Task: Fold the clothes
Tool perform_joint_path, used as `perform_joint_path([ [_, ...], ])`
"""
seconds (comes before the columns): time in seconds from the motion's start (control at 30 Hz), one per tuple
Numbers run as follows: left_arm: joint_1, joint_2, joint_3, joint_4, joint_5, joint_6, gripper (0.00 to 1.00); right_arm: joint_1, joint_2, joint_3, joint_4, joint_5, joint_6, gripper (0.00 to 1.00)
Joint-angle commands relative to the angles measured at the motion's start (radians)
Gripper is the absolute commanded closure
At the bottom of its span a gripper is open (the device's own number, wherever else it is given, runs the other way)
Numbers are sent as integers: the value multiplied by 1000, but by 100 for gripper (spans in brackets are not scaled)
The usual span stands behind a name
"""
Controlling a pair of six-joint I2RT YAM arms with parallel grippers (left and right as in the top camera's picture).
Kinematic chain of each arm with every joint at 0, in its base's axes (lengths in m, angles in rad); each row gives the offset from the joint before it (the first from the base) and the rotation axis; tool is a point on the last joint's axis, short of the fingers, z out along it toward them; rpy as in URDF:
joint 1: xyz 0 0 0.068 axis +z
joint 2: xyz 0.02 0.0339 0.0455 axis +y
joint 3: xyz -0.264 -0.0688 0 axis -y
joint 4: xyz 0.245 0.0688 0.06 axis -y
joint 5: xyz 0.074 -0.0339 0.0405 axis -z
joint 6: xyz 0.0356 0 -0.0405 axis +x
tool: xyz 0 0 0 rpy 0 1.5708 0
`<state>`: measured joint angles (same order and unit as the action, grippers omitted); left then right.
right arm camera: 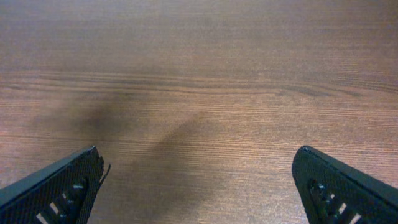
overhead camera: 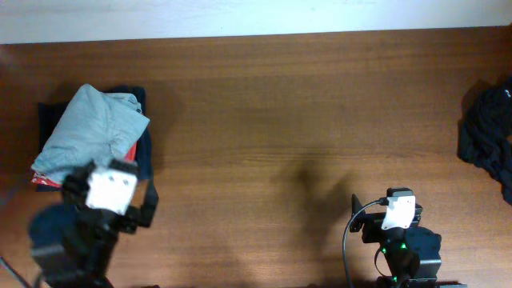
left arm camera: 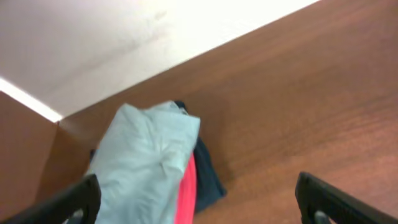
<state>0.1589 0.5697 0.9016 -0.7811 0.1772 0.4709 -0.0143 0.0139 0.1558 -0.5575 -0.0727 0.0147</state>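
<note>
Far left: grey-blue t-shirt (overhead camera: 92, 128) atop red shirt (left arm camera: 185, 196); black garment (overhead camera: 490, 132) far right; both jaws released.

This looks to me like a robotics lab or test bench rather than anyone's home. A brown wood-grain tabletop (overhead camera: 264, 120) runs up against a plain white wall (overhead camera: 240, 16), and two black machine arms, the left arm (overhead camera: 76, 240) and the right arm (overhead camera: 404, 248), sit at its near edge, the right one with a black cable (overhead camera: 350, 236) looping out and a small green light (overhead camera: 386, 250) lit. The only homely things are laundry: a small stack topped by a pale grey-blue t-shirt (overhead camera: 92, 128) at the left end, and a crumpled black garment (overhead camera: 488, 132) at the far right edge.
</note>
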Motion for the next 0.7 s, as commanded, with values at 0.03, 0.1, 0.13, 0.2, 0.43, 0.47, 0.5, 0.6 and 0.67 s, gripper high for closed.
perform_joint_path([
  [0.03, -4, -142, -199, 41, -9, -31, 1, -6, -10, -7, 1, -6, 0, 1],
  [0.1, -4, -229, -279, 40, -8, -70, 1, -6, -10, -7, 1, -6, 0, 1],
  [0.13, -4, -253, -300, 40, -7, -79, 1, -6, -10, -7, 1, -5, 0, 1],
  [0.2, -4, -307, -344, 40, -5, -78, 1, -6, -10, -7, 1, -6, 0, 1],
  [0.43, -4, -441, -444, 42, 18, -78, 1, -6, -10, -7, 1, -6, 0, 1],
  [0.47, -4, -454, -454, 42, 21, -78, 1, -6, -10, -7, 1, -6, 0, 1],
  [0.5, -4, -470, -466, 48, 25, -78, 1, -6, -10, -7, 1, -6, 0, 1],
  [0.6, -4, -509, -506, 71, 24, -78, 1, -6, -10, -7, 1, -6, 0, 1],
  [0.67, -4, -538, -550, 87, 25, -78, 1, -6, -10, -7, 1, -6, 0, 1],
])
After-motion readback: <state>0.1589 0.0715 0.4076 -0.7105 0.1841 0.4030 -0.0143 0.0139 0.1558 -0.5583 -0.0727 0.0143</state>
